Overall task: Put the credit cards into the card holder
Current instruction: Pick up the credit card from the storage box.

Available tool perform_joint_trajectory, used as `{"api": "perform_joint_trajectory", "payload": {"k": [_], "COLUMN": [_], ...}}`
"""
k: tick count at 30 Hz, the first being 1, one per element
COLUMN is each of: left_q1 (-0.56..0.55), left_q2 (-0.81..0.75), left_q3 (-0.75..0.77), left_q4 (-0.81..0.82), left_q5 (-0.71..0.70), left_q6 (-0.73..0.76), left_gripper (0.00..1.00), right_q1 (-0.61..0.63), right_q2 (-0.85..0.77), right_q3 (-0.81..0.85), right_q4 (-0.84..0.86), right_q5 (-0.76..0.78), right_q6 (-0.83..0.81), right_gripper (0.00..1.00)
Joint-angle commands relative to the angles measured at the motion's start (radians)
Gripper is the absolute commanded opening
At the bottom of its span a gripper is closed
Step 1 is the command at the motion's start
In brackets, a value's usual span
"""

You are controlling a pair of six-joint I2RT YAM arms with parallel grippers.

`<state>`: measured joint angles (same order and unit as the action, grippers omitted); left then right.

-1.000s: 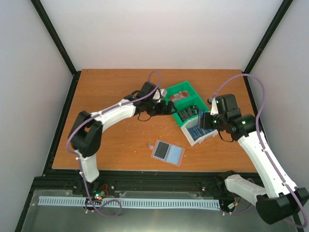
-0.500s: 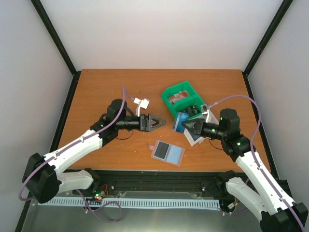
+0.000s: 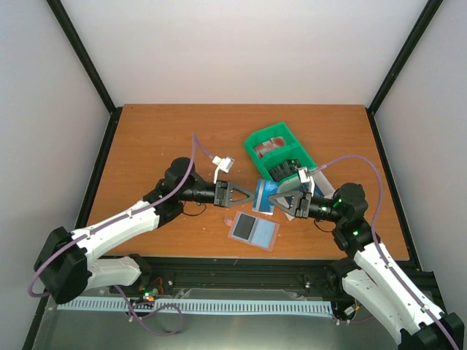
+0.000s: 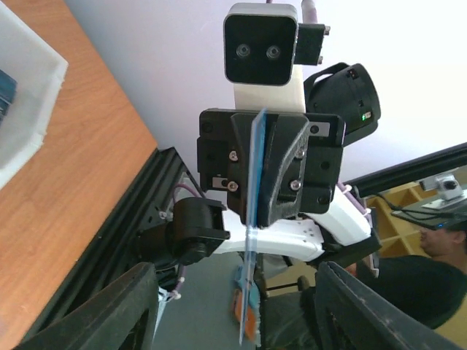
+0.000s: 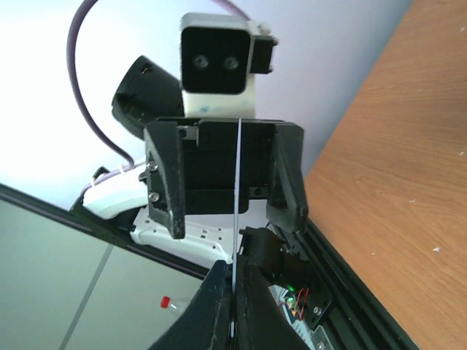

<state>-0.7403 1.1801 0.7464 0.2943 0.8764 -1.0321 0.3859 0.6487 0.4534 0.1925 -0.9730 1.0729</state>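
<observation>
Left gripper (image 3: 249,195), jaws apart, faced the right gripper (image 3: 279,199) from 9 o'clock above the table (image 3: 160,146). Holder (image 3: 253,230) lay open at 6 o'clock of both. Right jaws were clamped on a blue card (image 3: 265,195). Release before the left jaws close would likely drop it. Wrist views showed it edge-on only, so its overlap with the left fingers was indeterminate.

The left arm (image 3: 117,222) and right arm (image 3: 387,270) wear white shells between black joint housings, a purple cable (image 3: 193,149) looping off each. The left claw (image 3: 250,195) and right claw (image 3: 279,202) are black wedges with silver screws (image 4: 232,156), topped by white two-lens camera blocks (image 4: 260,45); green lights (image 3: 355,212) dot the right arm.
</observation>
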Motion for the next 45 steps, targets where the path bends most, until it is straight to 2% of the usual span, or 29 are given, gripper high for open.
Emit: {"api": "perform_joint_trajectory", "payload": {"k": [1, 6, 12, 15, 25, 32, 34, 37, 38, 42, 45], "left_q1": [-0.014, -0.015, -0.02, -0.021, -0.024, -0.024, -0.024, -0.024, -0.023, -0.021, -0.018], "left_q2": [0.035, 0.057, 0.069, 0.075, 0.098, 0.105, 0.103, 0.085, 0.078, 0.071, 0.106], "left_q3": [-0.031, -0.063, -0.09, -0.093, -0.09, -0.088, -0.083, -0.06, -0.058, -0.077, -0.089], "left_q4": [0.137, 0.276, 0.318, 0.306, 0.236, 0.196, 0.146, -0.039, -0.1, -0.301, -0.402], "left_q5": [0.052, 0.088, 0.113, 0.122, 0.128, 0.12, 0.106, 0.032, -0.004, -0.152, -0.244], "left_q6": [-0.067, -0.112, -0.112, -0.099, -0.051, -0.005, 0.033, 0.146, 0.188, 0.303, 0.346], "left_gripper": [0.55, 0.4, 0.27, 0.22, 0.21, 0.01, 0.01, 0.01, 0.01, 0.01, 0.01], "right_q1": [0.034, 0.047, 0.06, 0.068, 0.087, 0.095, 0.096, 0.095, 0.094, 0.095, 0.099], "right_q2": [-0.001, -0.012, -0.023, -0.024, -0.033, -0.02, -0.016, -0.041, -0.056, -0.109, -0.103], "right_q3": [-0.032, -0.065, -0.106, -0.125, -0.161, -0.164, -0.153, -0.104, -0.09, -0.096, -0.114], "right_q4": [0.118, 0.122, 0.121, 0.136, 0.181, 0.172, 0.11, -0.128, -0.206, -0.383, -0.501], "right_q5": [-0.034, -0.02, 0.012, 0.027, 0.056, 0.062, 0.069, 0.144, 0.173, 0.253, 0.325], "right_q6": [0.011, -0.002, -0.008, -0.001, 0.021, 0.007, -0.02, -0.139, -0.174, -0.231, -0.248], "right_gripper": [0.03, 0.03, 0.03, 0.03, 0.03, 0.05, 0.12, 0.33, 0.37, 0.46, 0.48]}}
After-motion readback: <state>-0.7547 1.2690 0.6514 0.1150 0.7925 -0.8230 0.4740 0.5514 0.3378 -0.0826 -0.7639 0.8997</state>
